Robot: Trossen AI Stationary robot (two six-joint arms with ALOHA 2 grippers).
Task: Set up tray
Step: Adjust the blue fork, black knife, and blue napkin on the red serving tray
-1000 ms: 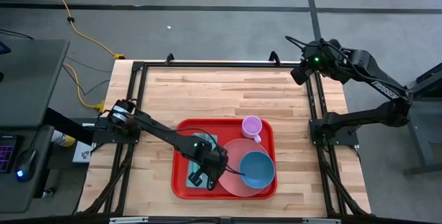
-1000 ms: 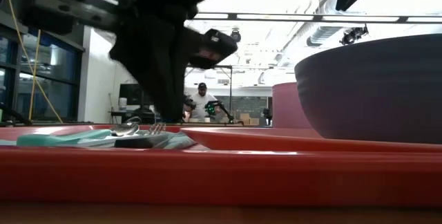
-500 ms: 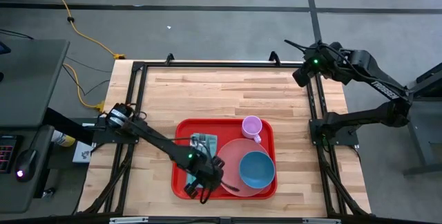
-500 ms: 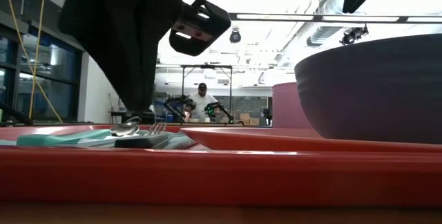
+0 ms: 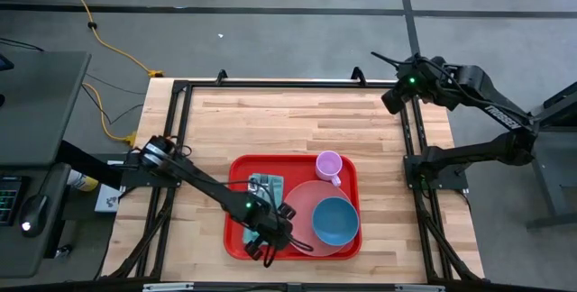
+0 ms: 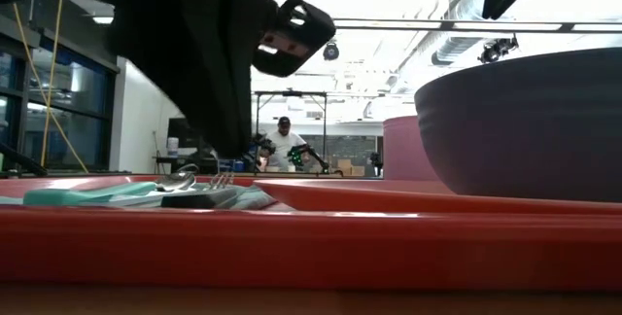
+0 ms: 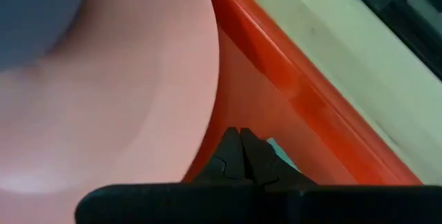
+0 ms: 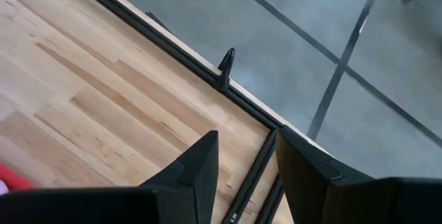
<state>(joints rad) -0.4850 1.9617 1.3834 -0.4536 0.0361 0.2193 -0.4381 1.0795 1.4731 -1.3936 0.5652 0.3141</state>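
Observation:
The red tray (image 5: 236, 227) lies flat on the near middle of the wooden table. On it sit a round pink plate (image 5: 302, 198) carrying a blue bowl (image 5: 335, 222), a pink cup (image 5: 328, 164), and a folded teal-grey napkin (image 5: 265, 187) with cutlery on top. My left gripper (image 5: 268, 243) is shut and hangs over the tray's near-left floor, beside the plate's edge (image 7: 207, 79); its tips (image 7: 239, 141) touch nothing that shows. My right gripper (image 8: 245, 162) is open and waits above the table's far right corner.
The tray's rim (image 6: 311, 247) fills the low view, with the napkin and cutlery (image 6: 185, 185) on the left and the bowl (image 6: 525, 130) on the right. Bare wood lies beyond the tray. A black frame rail (image 8: 207, 72) edges the table. A person stands far back in the room.
My left gripper has drawn back from the napkin toward the table's near edge, and the napkin with its cutlery now shows uncovered on the tray's far-left part. Nothing on the tray has shifted.

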